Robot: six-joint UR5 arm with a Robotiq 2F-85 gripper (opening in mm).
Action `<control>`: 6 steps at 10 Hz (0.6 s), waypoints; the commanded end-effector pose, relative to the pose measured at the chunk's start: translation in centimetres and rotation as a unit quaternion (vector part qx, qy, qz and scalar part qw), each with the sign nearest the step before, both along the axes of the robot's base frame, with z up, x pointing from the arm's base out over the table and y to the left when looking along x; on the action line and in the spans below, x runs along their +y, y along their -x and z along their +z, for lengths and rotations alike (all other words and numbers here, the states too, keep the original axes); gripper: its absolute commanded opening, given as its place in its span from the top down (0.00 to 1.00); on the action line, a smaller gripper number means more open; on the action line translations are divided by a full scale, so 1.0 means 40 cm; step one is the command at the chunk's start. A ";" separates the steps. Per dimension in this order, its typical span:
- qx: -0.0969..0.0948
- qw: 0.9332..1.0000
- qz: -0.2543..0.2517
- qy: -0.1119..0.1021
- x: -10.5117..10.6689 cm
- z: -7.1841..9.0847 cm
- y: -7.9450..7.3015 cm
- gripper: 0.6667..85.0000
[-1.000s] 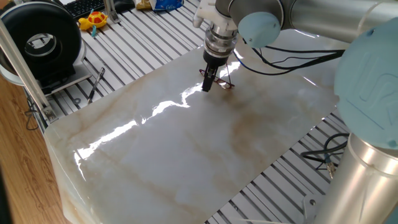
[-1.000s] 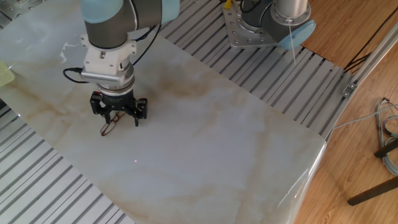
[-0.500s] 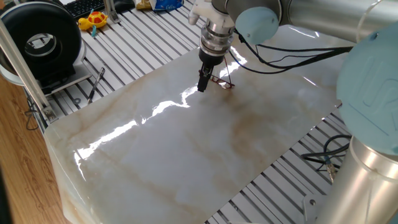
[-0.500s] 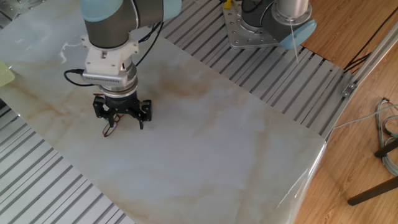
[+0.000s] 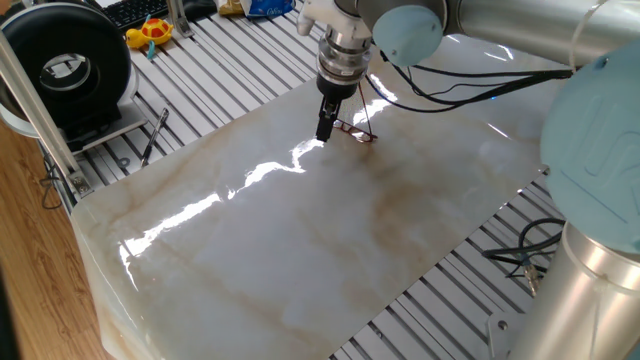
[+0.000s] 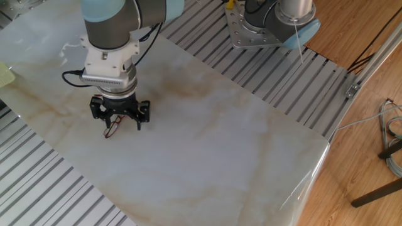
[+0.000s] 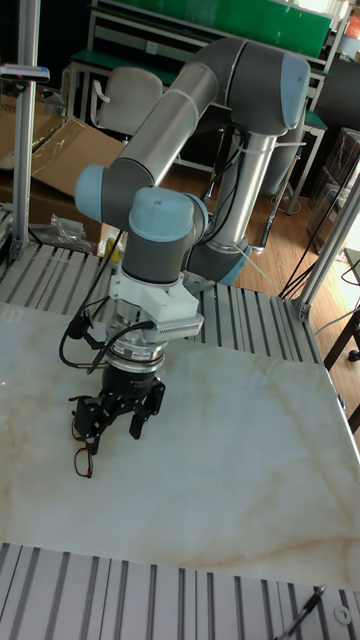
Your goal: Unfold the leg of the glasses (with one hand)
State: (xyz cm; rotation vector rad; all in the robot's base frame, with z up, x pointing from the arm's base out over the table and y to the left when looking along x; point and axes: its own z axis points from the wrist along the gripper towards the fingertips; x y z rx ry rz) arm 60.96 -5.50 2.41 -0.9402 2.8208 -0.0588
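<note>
Thin, dark reddish-brown wire-rimmed glasses [image 5: 354, 129] lie on the glossy marble counter [image 5: 300, 250] near its far edge, one slim temple arm sticking up off the surface.

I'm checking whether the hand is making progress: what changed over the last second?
The hand slid a little toward the marble slab's near-left side and rose slightly, fingers spread and holding nothing. The glasses stayed on the slab in about the same spot, now more exposed beside the hand.
</note>
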 end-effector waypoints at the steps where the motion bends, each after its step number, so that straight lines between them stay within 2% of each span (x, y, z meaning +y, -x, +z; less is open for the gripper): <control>1: -0.007 1.000 0.002 0.005 -0.026 -0.007 -0.007 0.15; 6: -0.012 1.000 0.009 0.008 -0.057 -0.036 0.021 0.15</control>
